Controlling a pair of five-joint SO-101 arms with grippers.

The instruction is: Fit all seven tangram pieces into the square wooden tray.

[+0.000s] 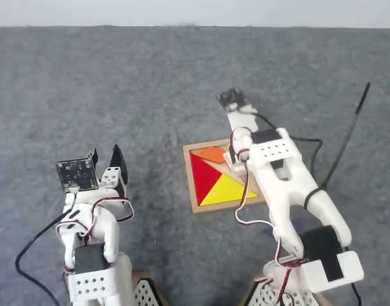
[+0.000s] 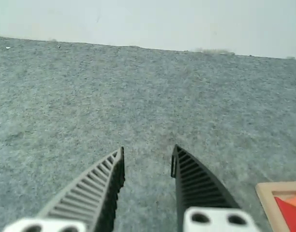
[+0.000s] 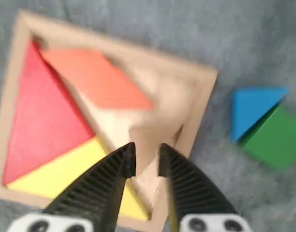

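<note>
**A:** Which step is this?

**B:** Placing a piece, I'd say. The right gripper (image 3: 144, 157) hangs over the open corner of the tray (image 1: 188, 178), its fingers drawn nearly together on what looks like a pale wooden piece (image 3: 150, 140), low over the tray floor.

**A:** What's already in?

**B:** The red triangle (image 3: 44, 116), the yellow triangle (image 3: 66, 174) and the orange piece (image 3: 97, 79) all lie flat in the tray. The blue triangle (image 3: 254, 108) and the green piece (image 3: 276, 137) touch each other on the surface (image 2: 138, 87), just beside the tray.

**A:** And the left gripper (image 2: 147, 193)?

**B:** It's spread, holding nothing, well apart from the tray.

**A:** Next move?

**B:** Probably squaring the pale piece to the tray's corner before letting go. If it's skewed, it will likely ride up on the rim.
</note>
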